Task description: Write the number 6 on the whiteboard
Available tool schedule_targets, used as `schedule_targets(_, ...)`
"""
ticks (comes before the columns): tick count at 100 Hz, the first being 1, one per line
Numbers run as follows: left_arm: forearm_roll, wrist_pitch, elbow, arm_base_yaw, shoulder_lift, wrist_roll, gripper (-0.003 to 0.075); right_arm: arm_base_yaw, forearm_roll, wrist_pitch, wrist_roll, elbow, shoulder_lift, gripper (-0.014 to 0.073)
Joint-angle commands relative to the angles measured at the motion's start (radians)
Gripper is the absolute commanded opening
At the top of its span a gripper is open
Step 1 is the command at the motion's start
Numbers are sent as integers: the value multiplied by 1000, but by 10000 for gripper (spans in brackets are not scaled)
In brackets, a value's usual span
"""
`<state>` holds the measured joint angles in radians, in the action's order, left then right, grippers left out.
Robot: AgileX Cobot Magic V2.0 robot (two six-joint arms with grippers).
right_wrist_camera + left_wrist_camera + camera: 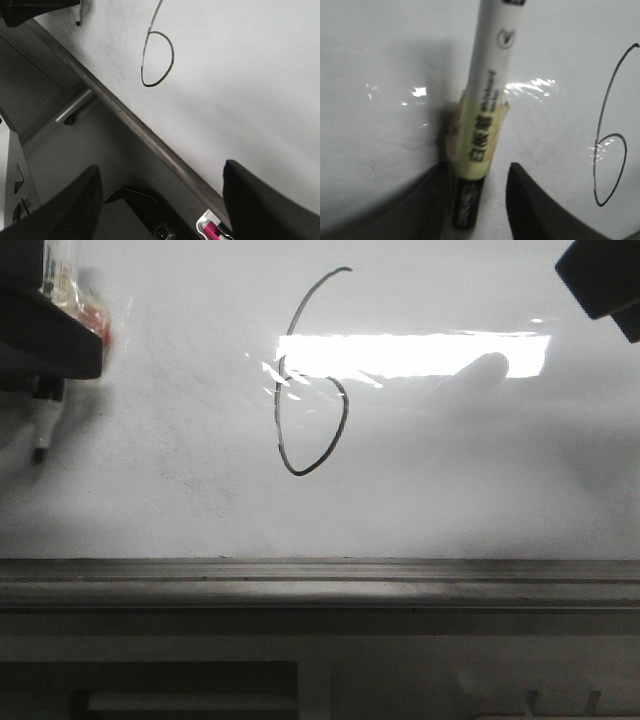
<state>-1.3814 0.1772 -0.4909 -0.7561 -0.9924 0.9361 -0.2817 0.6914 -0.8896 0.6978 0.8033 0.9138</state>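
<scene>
Number 6 (310,380): thin black line, complete, closed bottom loop, mid whiteboard (480,470); board glossy white, glare.

- A bright glare band crosses my whiteboard (480,490), washing out part of the 6 (310,380).
- My left wrist view is blurred; corners fall dim.

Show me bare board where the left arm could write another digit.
Free: glossy white whiteboard right of the thin black hand-drawn number 6, above the grey metal ledge. Crowded: far left, where the left end effector holds the white marker pen.
</scene>
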Motion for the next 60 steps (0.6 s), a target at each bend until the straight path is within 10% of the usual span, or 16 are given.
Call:
schedule_targets(1, 5, 26, -32, -3, 34, -6, 414, 4, 39, 42, 1, 26, -15, 458)
schedule_targets(16, 11, 39, -32, -3, 92, 13, 517, 4, 36, 44, 1, 26, -15, 458)
schedule_targets(60, 11, -51, -29, -3, 402, 284, 507, 4, 42, 107, 1, 26, -66, 390)
